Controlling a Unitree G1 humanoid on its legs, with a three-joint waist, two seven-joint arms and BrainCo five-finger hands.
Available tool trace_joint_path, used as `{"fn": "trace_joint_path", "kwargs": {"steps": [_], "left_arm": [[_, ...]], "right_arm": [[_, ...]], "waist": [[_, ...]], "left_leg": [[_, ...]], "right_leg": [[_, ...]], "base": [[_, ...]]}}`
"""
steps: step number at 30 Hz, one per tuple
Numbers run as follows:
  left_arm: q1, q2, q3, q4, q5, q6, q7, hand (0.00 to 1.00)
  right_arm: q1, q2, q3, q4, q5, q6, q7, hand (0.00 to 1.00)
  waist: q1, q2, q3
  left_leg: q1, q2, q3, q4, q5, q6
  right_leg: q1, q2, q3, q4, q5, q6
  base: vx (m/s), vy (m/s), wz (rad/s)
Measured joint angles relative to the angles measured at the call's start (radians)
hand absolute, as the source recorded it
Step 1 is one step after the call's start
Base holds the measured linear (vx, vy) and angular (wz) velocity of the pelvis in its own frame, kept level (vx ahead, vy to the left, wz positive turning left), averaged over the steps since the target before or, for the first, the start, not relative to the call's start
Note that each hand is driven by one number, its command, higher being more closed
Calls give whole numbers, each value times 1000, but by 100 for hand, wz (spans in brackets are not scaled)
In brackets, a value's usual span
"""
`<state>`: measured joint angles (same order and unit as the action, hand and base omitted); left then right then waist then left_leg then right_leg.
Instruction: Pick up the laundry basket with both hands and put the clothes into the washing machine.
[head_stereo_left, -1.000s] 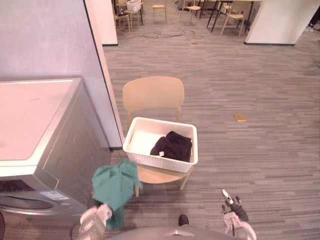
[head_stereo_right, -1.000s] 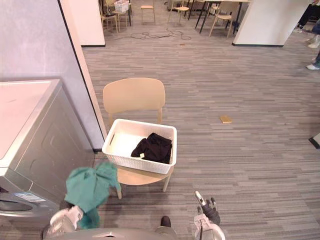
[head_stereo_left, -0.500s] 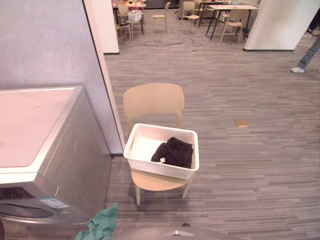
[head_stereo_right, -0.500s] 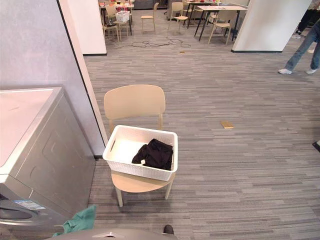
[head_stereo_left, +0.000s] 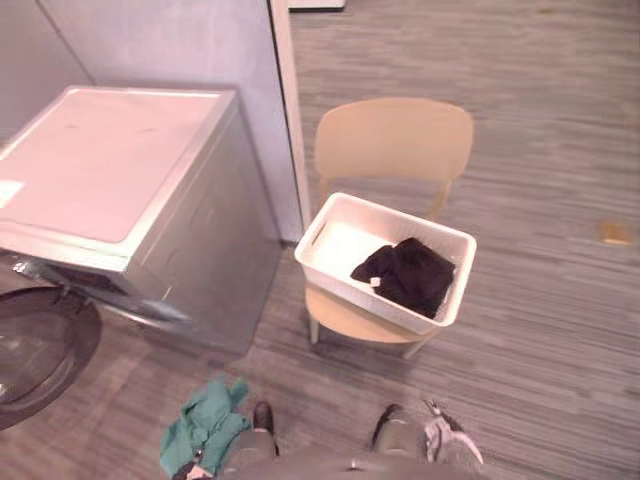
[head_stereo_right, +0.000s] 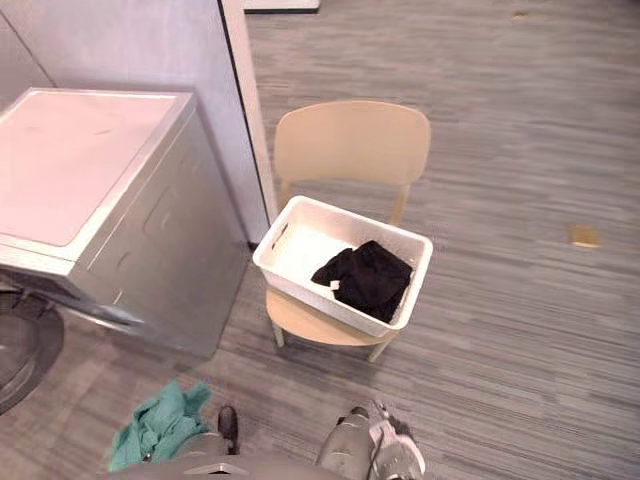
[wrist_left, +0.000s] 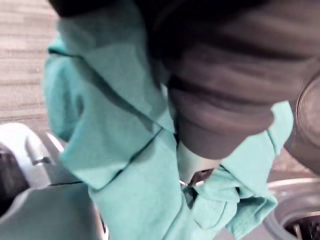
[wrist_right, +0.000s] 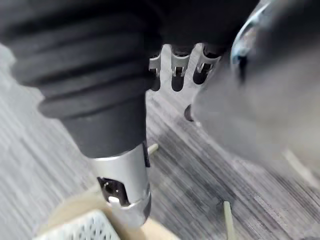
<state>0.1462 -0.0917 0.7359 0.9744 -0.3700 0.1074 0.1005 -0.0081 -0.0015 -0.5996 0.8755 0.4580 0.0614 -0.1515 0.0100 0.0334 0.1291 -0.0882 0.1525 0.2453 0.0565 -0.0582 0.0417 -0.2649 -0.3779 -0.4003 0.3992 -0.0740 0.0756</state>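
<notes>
- Fabric is bunching at the lower left edge of the left eye view. A teal-green garment (head_stereo_left: 205, 425) is hanging from the left hand (wrist_left: 220, 110), low over the floor, out of the basket and not yet in the machine.
- In the left wrist view the garment is wrapping round that hand past its dark cover, so I cannot tell how the grip is set.
- The right hand (wrist_right: 95, 80) is hanging at the bottom edge, right of centre. Its fingers (wrist_right: 177, 67) are lying side by side, loosely straight, and are clasping nothing.
- At the left edge, near the garment, the round door (head_stereo_left: 40, 345) is looking swung open. The washing machine (head_stereo_left: 120, 170) is taking up the upper left.
- Farther up, at centre, the white laundry basket (head_stereo_left: 395, 205) is resting on a pale wooden chair (head_stereo_left: 395, 140), well apart from both hands.
- A black garment (head_stereo_left: 405, 275) is lying in the basket's right half, and the left half is showing bare bottom.
- A small tan object (head_stereo_left: 615, 232) is lying on the floor at the right edge, away from the work.
- By my reading the task is running about halfway. The basket is already standing beside the machine and one piece is being held just short of the opening. The teal piece is waiting to be loaded, and after it the black one.
</notes>
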Motion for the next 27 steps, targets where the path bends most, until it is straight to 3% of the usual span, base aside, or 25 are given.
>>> {"fn": "trace_joint_path", "kwargs": {"steps": [1,2,5,6,7,9,11,12,14,15,17,18,19,20,21,23,25,27], "left_arm": [[4,-1,-4,4,0,0,-4,100],[9,-2,-4,5,0,0,-5,100],[17,-3,-3,12,1,1,-5,100],[14,-4,-4,12,1,2,-3,100],[1,-7,2,11,1,3,-1,100],[-11,2,7,-3,1,2,1,100],[-4,8,-4,-6,1,0,1,100],[3,21,-38,-6,1,0,1,100],[5,49,-104,-5,1,-6,1,100],[6,58,-135,-5,2,-9,1,100],[2,79,-193,-2,13,-14,-1,100],[1,83,-211,4,23,-16,-1,100],[1,90,-235,22,38,-20,1,100],[3,94,-244,25,51,-19,2,100],[4,103,-252,27,65,-19,2,100],[17,112,-250,31,91,-15,2,100],[22,109,-248,29,119,0,1,100],[16,115,-246,23,139,4,1,100]], "right_arm": [[-13,-14,0,-5,-33,2,1,0],[-14,-14,0,-11,-35,2,1,0],[-12,-13,-6,-27,-46,5,6,0],[-12,-13,-21,-31,-65,7,9,0],[-14,-7,-56,-26,-72,9,10,0],[-5,17,-74,2,-75,3,11,0],[-3,32,-73,13,-76,12,20,0],[-1,38,-71,34,-83,12,26,0],[8,38,-71,62,-111,12,41,0],[10,32,-71,73,-111,12,41,0],[16,18,-71,85,-111,12,41,0],[20,15,-72,82,-111,8,40,0],[24,-1,-71,82,-110,9,37,0],[27,-2,-71,84,-109,10,37,0],[39,5,-71,87,-108,13,37,0],[44,37,-69,82,-108,10,39,0],[48,46,-67,68,-107,17,41,0],[62,56,-66,49,-108,23,45,0]], "waist": [[-1,4,-1],[-2,5,-1],[-10,10,-5],[-15,18,-10],[-20,23,-15],[-18,-16,-12],[-16,-27,-19],[-9,-37,-25],[-2,-58,-31],[0,-41,-25],[0,-47,-33],[0,-42,-30],[-11,-29,-28],[-14,-27,-29],[-11,-26,-28],[-9,-28,-28],[-12,-41,-24],[-12,-42,-24]], "left_leg": [[-9,45,27,158,3,-23],[8,68,35,194,0,-35],[86,158,51,217,4,-61],[100,187,61,198,48,-57],[108,164,59,143,31,-139],[94,119,60,126,0,-192],[97,110,62,127,-31,-249],[102,107,63,143,-66,-278],[65,108,47,256,-135,-264],[45,110,38,316,-175,-259],[13,102,29,381,-225,-246],[10,100,24,382,-229,-241],[12,100,-3,361,-224,-233],[18,101,-10,346,-219,-229],[32,105,-34,309,-199,-220],[55,116,-63,245,-168,-212],[97,119,-60,160,-117,-209],[143,153,-58,67,-64,-243]], "right_leg": [[23,-21,-48,1,4,-3],[38,-28,-65,1,4,-2],[77,-50,-139,5,15,15],[73,-65,-167,16,27,34],[70,-98,-194,27,50,58],[93,-129,-210,-7,85,62],[121,-124,-211,-57,129,66],[144,-120,-209,-93,160,85],[187,-120,-206,-143,205,97],[197,-123,-205,-151,218,104],[198,-139,-198,-158,252,89],[193,-138,-171,-160,295,50],[185,-116,-120,-153,361,-36],[172,-104,-82,-138,382,-68],[138,-63,12,-73,365,-89],[95,15,80,52,249,-70],[44,23,91,156,239,-69],[-2,73,106,241,112,6]], "base": [[39,-24,104],[-12,-30,89],[-85,118,79],[-79,329,102],[-99,399,110],[-101,315,82],[-128,307,27],[-138,288,2],[-165,178,0],[-214,184,3],[-153,163,5],[-101,103,24],[-131,150,27],[-36,93,26],[-17,74,6],[60,21,-7],[117,-88,-10],[146,-237,-2]]}}
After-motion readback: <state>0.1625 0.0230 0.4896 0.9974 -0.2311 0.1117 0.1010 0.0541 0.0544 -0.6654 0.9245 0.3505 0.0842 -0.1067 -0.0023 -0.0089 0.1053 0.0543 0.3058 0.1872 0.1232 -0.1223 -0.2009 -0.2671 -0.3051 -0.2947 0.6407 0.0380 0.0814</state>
